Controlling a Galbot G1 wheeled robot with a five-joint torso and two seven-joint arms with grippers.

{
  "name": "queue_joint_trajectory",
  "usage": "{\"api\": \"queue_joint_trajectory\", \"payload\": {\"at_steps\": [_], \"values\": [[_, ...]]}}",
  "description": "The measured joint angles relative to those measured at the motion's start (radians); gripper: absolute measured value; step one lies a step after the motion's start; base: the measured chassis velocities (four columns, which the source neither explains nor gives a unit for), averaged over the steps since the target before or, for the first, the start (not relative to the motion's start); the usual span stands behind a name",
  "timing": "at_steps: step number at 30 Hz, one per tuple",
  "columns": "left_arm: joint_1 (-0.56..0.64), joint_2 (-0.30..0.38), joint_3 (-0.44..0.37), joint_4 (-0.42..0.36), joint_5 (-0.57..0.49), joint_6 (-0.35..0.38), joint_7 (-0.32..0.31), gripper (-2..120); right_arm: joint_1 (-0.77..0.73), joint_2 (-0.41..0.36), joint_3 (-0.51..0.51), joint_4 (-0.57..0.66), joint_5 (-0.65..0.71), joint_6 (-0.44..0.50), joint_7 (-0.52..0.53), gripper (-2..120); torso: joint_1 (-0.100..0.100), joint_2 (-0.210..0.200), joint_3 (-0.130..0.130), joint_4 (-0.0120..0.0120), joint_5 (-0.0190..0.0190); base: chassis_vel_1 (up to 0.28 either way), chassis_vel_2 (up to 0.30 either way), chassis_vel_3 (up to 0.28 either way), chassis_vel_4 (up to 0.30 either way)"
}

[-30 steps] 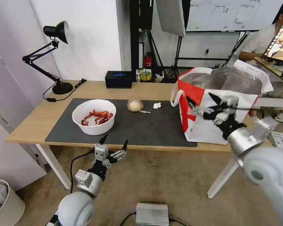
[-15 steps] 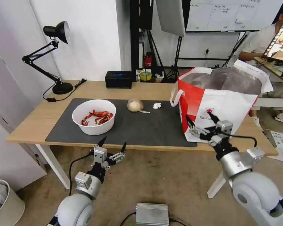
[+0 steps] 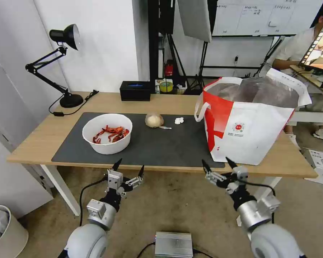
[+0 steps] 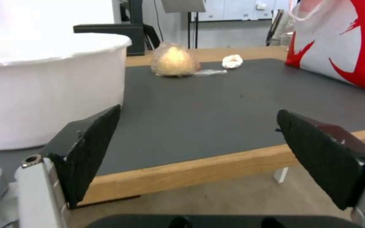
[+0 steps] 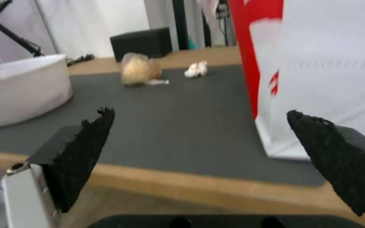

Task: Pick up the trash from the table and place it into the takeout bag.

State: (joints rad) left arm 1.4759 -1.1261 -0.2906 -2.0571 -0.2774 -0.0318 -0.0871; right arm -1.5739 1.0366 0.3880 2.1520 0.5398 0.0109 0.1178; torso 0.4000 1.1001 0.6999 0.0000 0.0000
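The trash lies on the dark mat of the table: a white bowl of red crayfish shells at the left, a tan wrapped ball and a small white tissue wad farther back. The red-and-white takeout bag stands open at the table's right end. My left gripper hangs open just below the front edge, in front of the bowl. My right gripper is open below the front edge, near the bag's left corner. Between the open fingers the left wrist view holds the ball and the wad.
A black desk lamp and a black box stand at the table's back. A silver metal box lies on the floor between my arms. A pale bin sits at the lower left. White table legs flank the space under the table.
My right arm has dropped from in front of the takeout bag to below the table's front edge, gripper still open. The left arm has barely moved.
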Motion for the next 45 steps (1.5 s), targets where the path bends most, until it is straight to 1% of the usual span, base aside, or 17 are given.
{"api": "queue_joint_trajectory", "payload": {"at_steps": [15, 30, 34, 37, 41, 45], "values": [[0.019, -0.019, -0.005, 0.025, 0.032, -0.019, 0.019, 100, -0.012, 0.006, -0.010, -0.011, -0.016, 0.005, 0.000, 100, 0.000, 0.000, 0.000, 0.0000, 0.0000, 0.000, 0.000, 0.000, 0.000], [0.020, -0.012, -0.015, 0.008, 0.031, -0.020, 0.019, 100, 0.032, 0.002, -0.032, 0.000, -0.010, -0.013, 0.008, 100, 0.000, 0.000, 0.000, 0.0000, 0.0000, 0.000, 0.000, 0.000, 0.000], [0.018, -0.004, -0.017, 0.008, 0.029, -0.020, 0.019, 100, 0.071, -0.007, -0.053, -0.001, 0.010, -0.031, 0.018, 100, 0.000, 0.000, 0.000, -0.0001, 0.0000, 0.000, 0.000, 0.000, 0.000], [0.014, 0.006, -0.027, 0.009, 0.023, -0.020, 0.015, 100, 0.144, -0.039, -0.075, -0.003, 0.050, -0.062, 0.030, 100, 0.000, 0.000, 0.000, 0.0002, 0.0000, 0.000, 0.000, 0.000, 0.000], [0.014, 0.007, -0.031, 0.008, 0.020, -0.020, 0.013, 100, 0.188, -0.059, -0.089, -0.004, 0.081, -0.083, 0.032, 100, 0.000, 0.000, 0.000, 0.0000, 0.0000, 0.000, 0.000, 0.000, 0.000], [0.000, 0.005, -0.028, 0.010, 0.016, -0.020, 0.006, 100, 0.267, -0.094, -0.124, -0.007, 0.161, -0.125, 0.029, 100, 0.000, 0.000, 0.000, 0.0000, 0.0000, 0.000, 0.000, 0.000, 0.000]]}}
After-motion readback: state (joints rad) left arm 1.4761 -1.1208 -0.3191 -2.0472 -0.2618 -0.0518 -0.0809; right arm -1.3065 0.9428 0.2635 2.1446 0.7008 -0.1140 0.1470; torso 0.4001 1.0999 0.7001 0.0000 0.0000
